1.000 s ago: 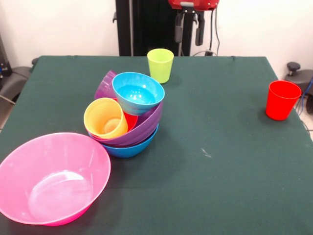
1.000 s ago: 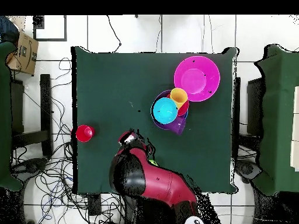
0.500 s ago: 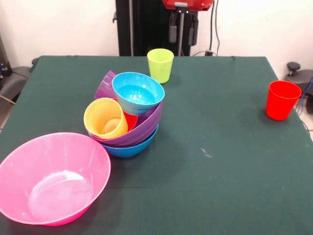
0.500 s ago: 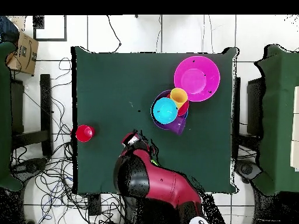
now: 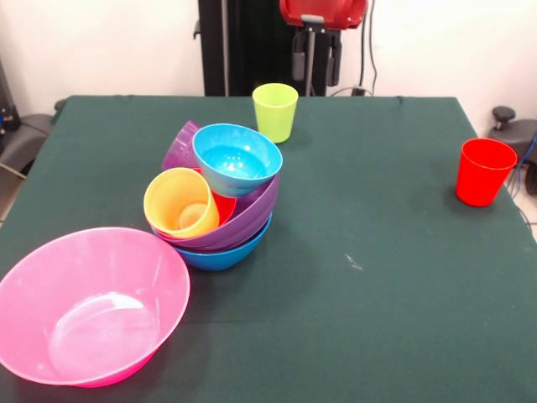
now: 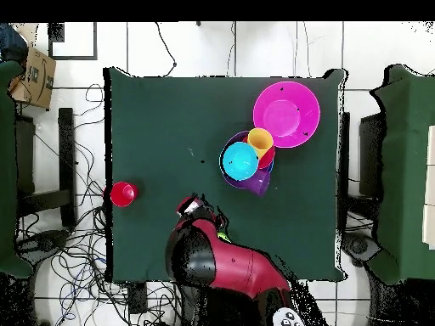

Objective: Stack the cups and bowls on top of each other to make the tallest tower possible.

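I've got the gripper [image 5: 315, 65] hanging empty, fingers apart, high up, in front and to the right of the green cup [image 5: 275, 112] at twelve o'clock. I'd move across and drop over its rim, squeeze gently, then carry it to the tower [image 5: 220, 197].

A glossy red housing [image 5: 323, 10] is seen at the arm's end, with two dark grey fingers [image 5: 297, 65] hung beneath it on either side of a thin grey central stem. From overhead, the arm [image 6: 225, 267] is shown as bulky rounded red shells joined by black segments, with a white-marked cap at its base.
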